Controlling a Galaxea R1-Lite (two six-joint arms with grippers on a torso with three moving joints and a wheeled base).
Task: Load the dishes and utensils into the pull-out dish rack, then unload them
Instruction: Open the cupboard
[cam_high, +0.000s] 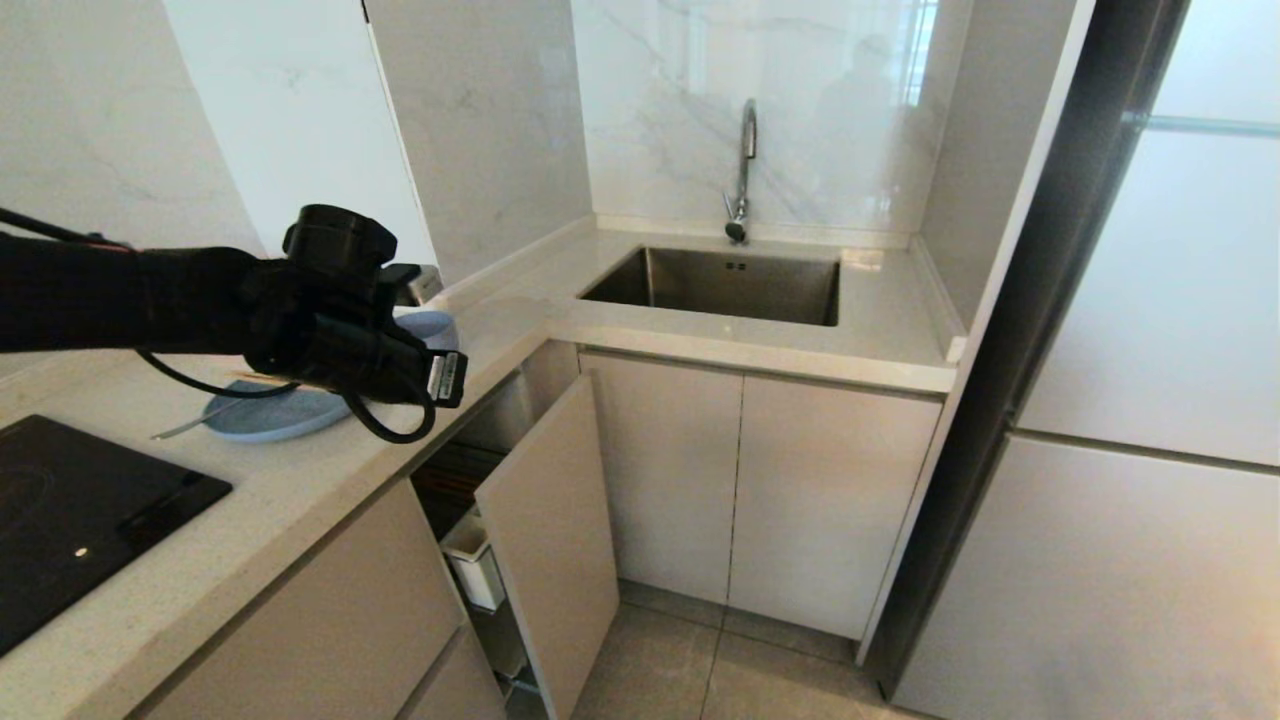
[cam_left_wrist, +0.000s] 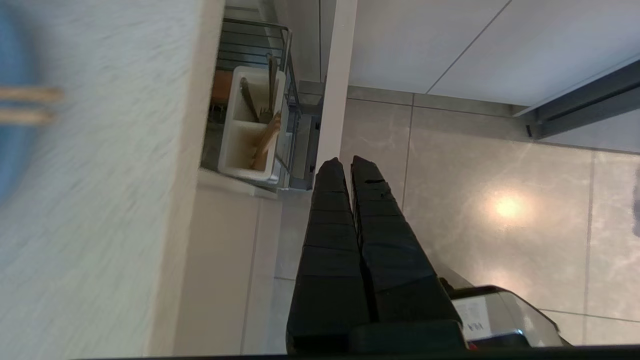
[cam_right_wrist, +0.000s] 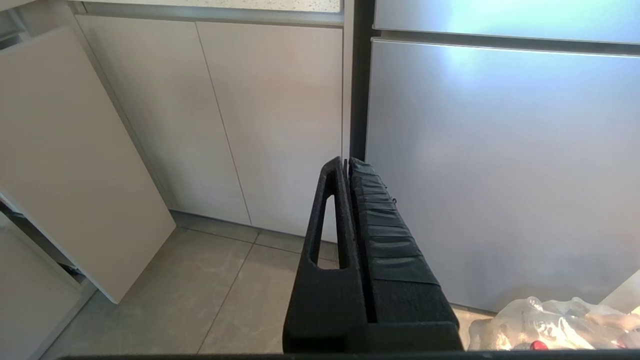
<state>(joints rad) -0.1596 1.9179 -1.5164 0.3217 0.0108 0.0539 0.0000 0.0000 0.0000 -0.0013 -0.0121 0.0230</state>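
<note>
1. Left gripper – jaws pressed together, nothing between them. In the head view the left arm reaches in from 9 o'clock and hangs above the counter edge, partly covering the dishes.
2. Right gripper – jaws closed and empty, pointing at the cabinet fronts and the floor. It does not show in the head view.
3. Plate lies on the counter at about 9 o'clock in the head view, just right of the black cooktop. The bowl sits just beyond it, mostly hidden by the arm.
4. Chopsticks lie across the plate; blurred in the left wrist view, only partly seen under the arm in the head view.
5. A thin grey handle sticks off the plate's rim toward the cooktop – probably the fork, but I cannot tell.
6. Pull-out dish rack stands drawn out below the counter edge at about 7 o'clock in the head view, its beige front panel facing the floor space.
7. White utensil caddy sits in the rack next to the front panel. The left wrist view shows dark metal utensils in one compartment and a wooden piece in the next; exact items unclear.
8. Sink and tap at about 12 o'clock, well apart from the dishes.
</note>
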